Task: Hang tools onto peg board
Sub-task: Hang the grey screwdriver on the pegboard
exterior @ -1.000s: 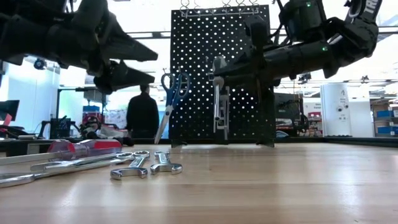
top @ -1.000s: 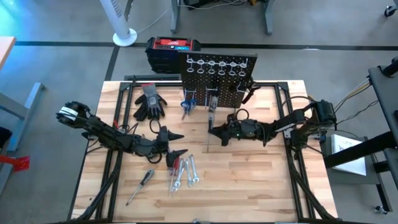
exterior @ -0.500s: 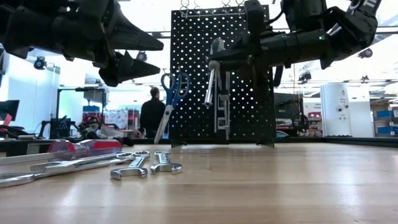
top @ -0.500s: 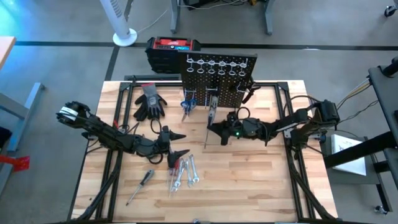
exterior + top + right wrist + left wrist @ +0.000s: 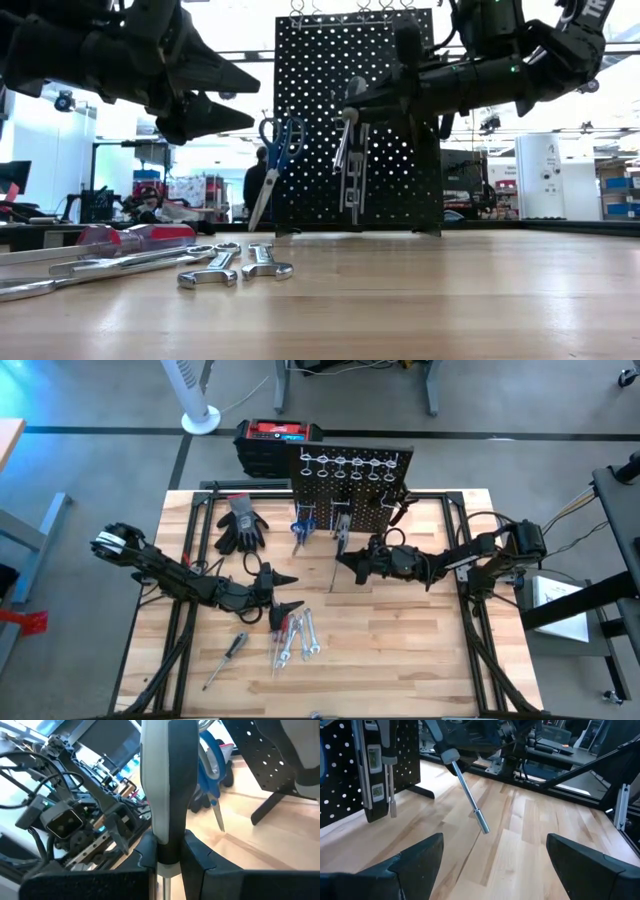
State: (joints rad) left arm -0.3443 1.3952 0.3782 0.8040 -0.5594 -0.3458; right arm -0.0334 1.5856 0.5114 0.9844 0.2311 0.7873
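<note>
The black peg board (image 5: pixel 350 475) stands upright at the table's far edge. Blue-handled scissors (image 5: pixel 275 150) and a black level bar (image 5: pixel 372 770) hang on it. My right gripper (image 5: pixel 352 565) is just in front of the board, shut on a driver with a grey-and-black handle and a silver shaft (image 5: pixel 470 795). My left gripper (image 5: pixel 282 593) is open and empty above the loose tools. These are silver wrenches (image 5: pixel 303 640), a red-handled screwdriver (image 5: pixel 130 237) and a dark screwdriver (image 5: pixel 228 657), all lying flat on the table. My right gripper pinches the driver's handle (image 5: pixel 167 840) between its two fingers (image 5: pixel 200 857), near the end where the shaft begins. The fingers come roughly level from the table's right and lie across the handle. The driver hangs with its shaft (image 5: pixel 345 160) slanting down, and its tip (image 5: pixel 484 827) is clear of the table.
Grey-black work gloves (image 5: pixel 241 525) lie at the far left of the table. A red-topped black box (image 5: pixel 278 438) stands behind the board. The near right of the wooden table (image 5: pixel 420 660) is bare. A person (image 5: pixel 257 190) stands in the room behind.
My right gripper has shifted a little toward the peg board with the driver. It first rose and tipped, so the shaft slanted, then came down slightly. The driver stays held and clear of the table.
</note>
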